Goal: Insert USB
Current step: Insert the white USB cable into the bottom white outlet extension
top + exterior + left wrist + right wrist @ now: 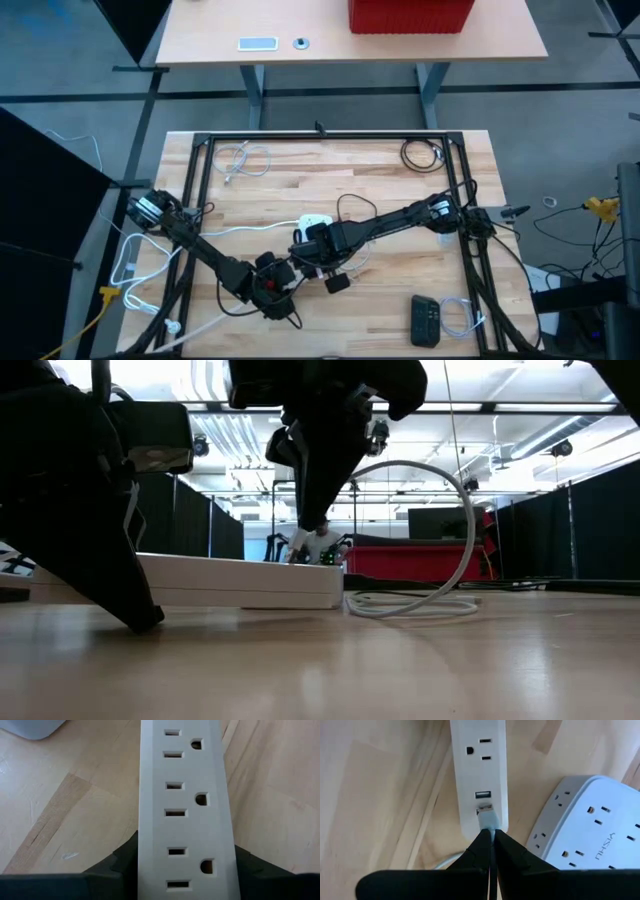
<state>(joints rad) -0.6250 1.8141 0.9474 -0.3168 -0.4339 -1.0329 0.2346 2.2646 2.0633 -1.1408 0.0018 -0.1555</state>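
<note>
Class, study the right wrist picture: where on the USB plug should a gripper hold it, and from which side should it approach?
Grip the pale plug body behind its metal tip, as the right gripper does, coming along the plug's own axis from the cable end. The tip sits at the power strip's lower USB port, so it must stay free.

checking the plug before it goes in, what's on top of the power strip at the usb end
Right hand, shut on a USB plug, holds it at one USB port of the strip; a second port beside it is free. The plug covers the first port, so seating cannot be seen.

Black jointed arms, dark wedge-shaped fingers (480,851)
</note>
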